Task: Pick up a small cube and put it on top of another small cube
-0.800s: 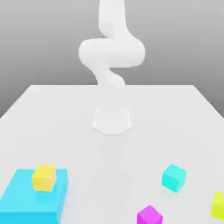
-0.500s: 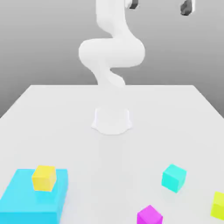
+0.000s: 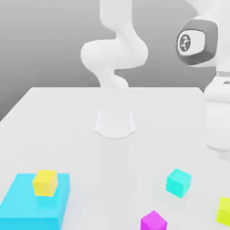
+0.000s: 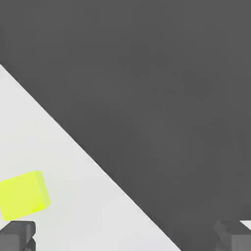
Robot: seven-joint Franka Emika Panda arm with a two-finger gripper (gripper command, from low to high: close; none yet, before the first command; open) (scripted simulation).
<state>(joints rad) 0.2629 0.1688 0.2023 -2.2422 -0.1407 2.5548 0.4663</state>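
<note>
The small lime yellow-green cube (image 3: 224, 210) lies on the white table at the exterior view's far right, near the front edge. In the hand view this cube (image 4: 23, 194) rests on the table close to one dark fingertip (image 4: 17, 236); the other fingertip (image 4: 234, 235) stands far across. My gripper (image 4: 126, 239) is open, with nothing between its fingers. In the exterior view my arm's forearm (image 3: 218, 117) hangs well above the lime cube. Other small cubes are a cyan one (image 3: 179, 182) and a magenta one (image 3: 153, 221).
A golden-yellow cube (image 3: 45, 182) sits on a large flat cyan block (image 3: 20, 211) at the exterior view's front left. The arm's base (image 3: 115, 123) stands mid-table. In the hand view the table edge (image 4: 98, 162) runs diagonally close to the lime cube, with dark floor beyond.
The arm's wrist and forearm have swung down into the exterior view's right side, over the lime cube's corner. No cube has moved.
</note>
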